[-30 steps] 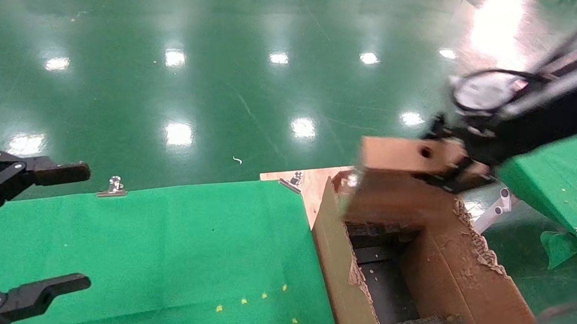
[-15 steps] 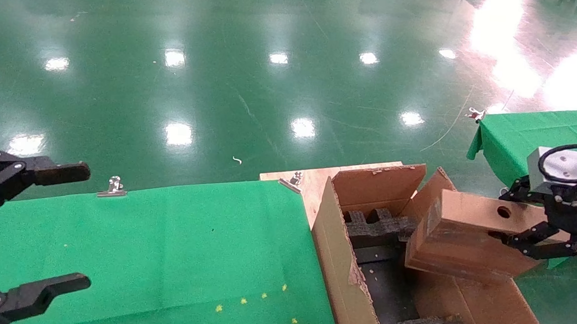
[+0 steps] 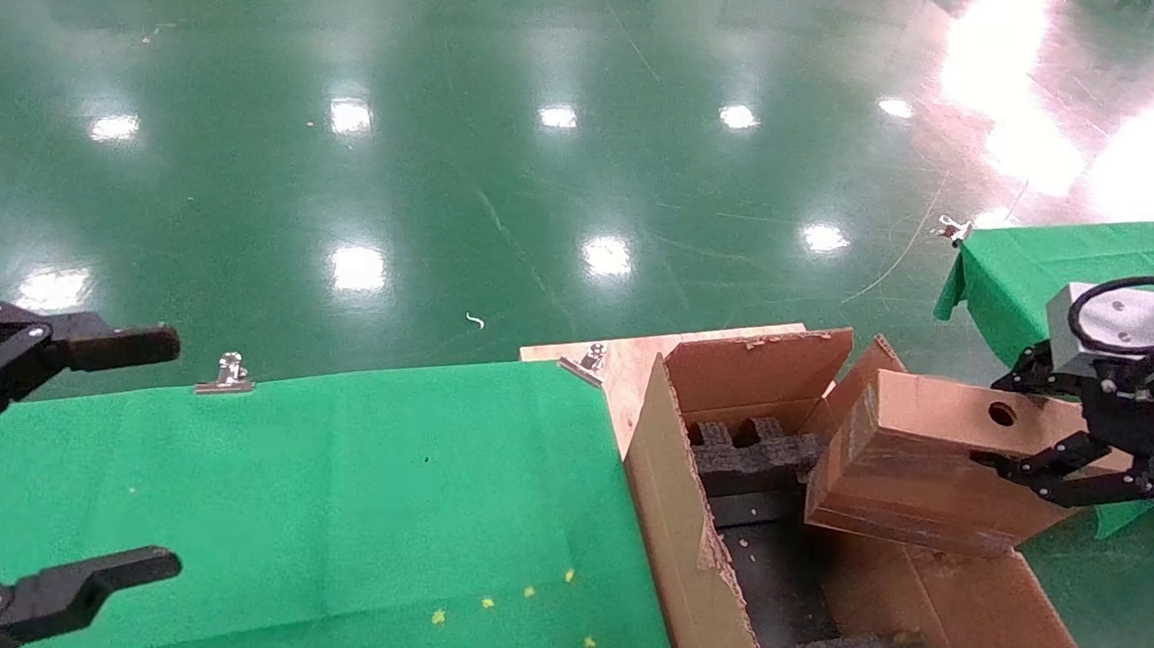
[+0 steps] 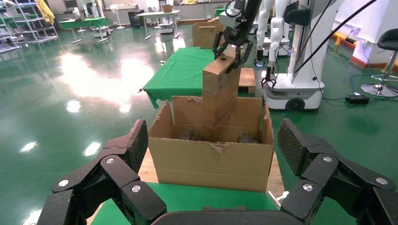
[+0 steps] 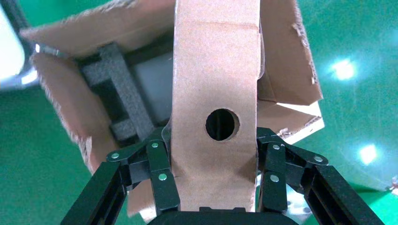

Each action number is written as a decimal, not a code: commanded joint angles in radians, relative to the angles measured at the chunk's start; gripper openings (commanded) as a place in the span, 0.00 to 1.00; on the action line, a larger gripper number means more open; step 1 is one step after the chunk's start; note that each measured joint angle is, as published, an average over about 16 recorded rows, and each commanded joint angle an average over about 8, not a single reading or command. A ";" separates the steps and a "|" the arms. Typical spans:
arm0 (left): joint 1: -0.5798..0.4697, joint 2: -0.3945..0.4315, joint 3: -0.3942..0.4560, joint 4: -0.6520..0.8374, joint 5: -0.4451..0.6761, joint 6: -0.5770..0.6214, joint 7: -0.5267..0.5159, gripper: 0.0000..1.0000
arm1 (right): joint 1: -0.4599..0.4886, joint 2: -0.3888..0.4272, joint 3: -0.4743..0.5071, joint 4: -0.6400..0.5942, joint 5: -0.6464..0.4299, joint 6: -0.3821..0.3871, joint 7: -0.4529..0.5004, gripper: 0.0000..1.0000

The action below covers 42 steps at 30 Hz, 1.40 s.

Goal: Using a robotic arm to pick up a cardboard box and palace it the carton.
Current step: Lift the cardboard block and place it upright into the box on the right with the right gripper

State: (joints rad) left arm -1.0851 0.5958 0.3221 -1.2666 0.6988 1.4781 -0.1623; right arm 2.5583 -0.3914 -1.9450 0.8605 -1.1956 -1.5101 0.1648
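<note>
Glossy green factory floor (image 3: 507,159) with bright lamp reflections spreads behind a table draped in green cloth (image 3: 376,492), whose bare plywood corner (image 3: 625,362) carries silver binder clips (image 3: 229,373). At that table's right end stands the large brown corrugated carton (image 3: 683,551) with ragged torn flaps and black foam inserts (image 3: 760,450) inside. The right gripper (image 3: 1056,433), black multi-link fingers under a grey camera block, is clamped on the small closed brown cardboard box (image 3: 919,465) with a round hole in its upper face; its fingers (image 5: 159,173) press against both long sides of the box, near the end with the hole. The box hangs tilted over the right side of the carton's open mouth, its lower end dipping below the flap line, in front of the carton's right flap; whether it touches the carton cannot be told. A second green-draped table (image 3: 1062,264) lies behind the right gripper. The left gripper (image 3: 48,452), all black, is parked above the left part of the green cloth with its jaws spread wide and nothing between them, pointed toward the carton.
</note>
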 commanded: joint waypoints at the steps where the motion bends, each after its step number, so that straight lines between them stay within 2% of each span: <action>1: 0.000 0.000 0.000 0.000 0.000 0.000 0.000 1.00 | -0.006 0.001 0.001 -0.010 0.009 0.012 0.020 0.00; 9: 0.000 0.000 0.000 0.000 0.000 0.000 0.000 1.00 | -0.049 0.087 -0.031 0.093 0.010 0.176 0.476 0.00; 15: 0.000 0.000 0.000 0.000 0.000 0.000 0.000 1.00 | -0.053 0.165 -0.068 0.269 -0.090 0.277 0.802 0.00; 19: 0.000 0.000 0.000 0.000 0.000 0.000 0.000 1.00 | -0.055 0.207 -0.086 0.382 -0.168 0.338 0.955 0.00; 23: 0.000 0.000 0.000 0.000 -0.001 0.000 0.000 1.00 | -0.058 0.233 -0.095 0.451 -0.213 0.382 1.028 0.00; 32: 0.000 0.000 0.000 0.001 -0.001 0.000 0.000 1.00 | -0.065 0.233 -0.101 0.451 -0.231 0.413 1.048 0.00; 42: 0.000 0.000 0.001 0.001 -0.001 0.000 0.001 1.00 | -0.135 0.198 -0.152 0.478 -0.347 0.536 1.268 0.00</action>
State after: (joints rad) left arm -1.0852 0.5955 0.3227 -1.2658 0.6979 1.4778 -0.1617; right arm 2.4247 -0.1935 -2.0946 1.3348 -1.5338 -0.9787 1.4250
